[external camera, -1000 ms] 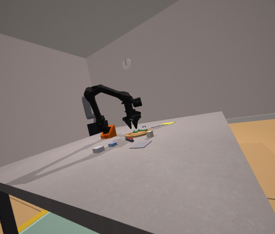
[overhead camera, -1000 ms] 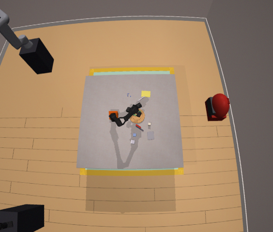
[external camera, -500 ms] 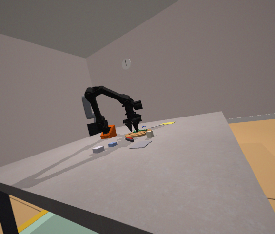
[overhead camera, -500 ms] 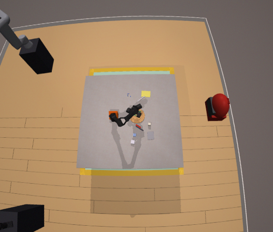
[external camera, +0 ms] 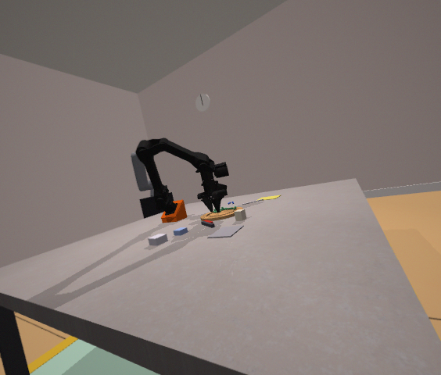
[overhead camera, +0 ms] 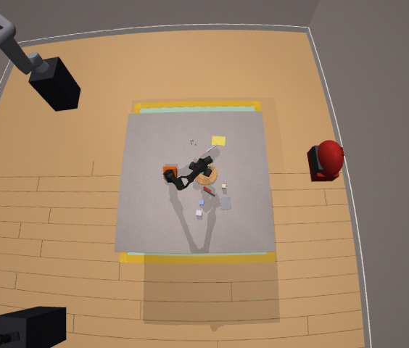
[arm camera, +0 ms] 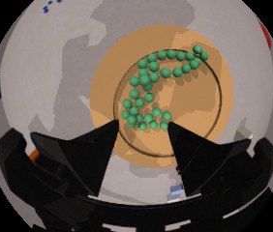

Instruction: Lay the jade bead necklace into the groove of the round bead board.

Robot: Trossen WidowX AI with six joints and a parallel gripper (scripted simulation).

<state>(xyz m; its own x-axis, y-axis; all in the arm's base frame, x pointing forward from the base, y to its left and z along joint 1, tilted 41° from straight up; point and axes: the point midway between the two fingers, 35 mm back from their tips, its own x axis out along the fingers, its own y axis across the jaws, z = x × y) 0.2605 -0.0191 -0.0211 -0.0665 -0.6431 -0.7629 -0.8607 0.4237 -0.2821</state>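
The round bead board point(overhead camera: 208, 180) point(external camera: 207, 216) point(arm camera: 227, 103) is a wooden disc with a thin dark circular groove point(arm camera: 221, 99). The jade bead necklace point(external camera: 230, 208) point(arm camera: 144, 80) lies bunched on the board in a bent, doubled strand, partly over the groove's left and upper arc in the wrist view. Its right side of the ring, in that view, holds no beads. My gripper point(external camera: 215, 211) point(arm camera: 143, 124) points down, low over the board, with its fingertips apart at the lower end of the bunch. Several beads show just beyond and between the tips; none is gripped.
An orange block point(overhead camera: 173, 169) point(external camera: 179, 212) is at my arm's base. A red and dark tool point(overhead camera: 207, 188) point(external camera: 207, 223), a beige block point(overhead camera: 223, 185) point(external camera: 240, 215), a blue block point(overhead camera: 201, 202) point(external camera: 180, 231), a white block point(overhead camera: 199, 212) point(external camera: 157, 239) and a grey pad point(overhead camera: 225, 203) lie near the board.
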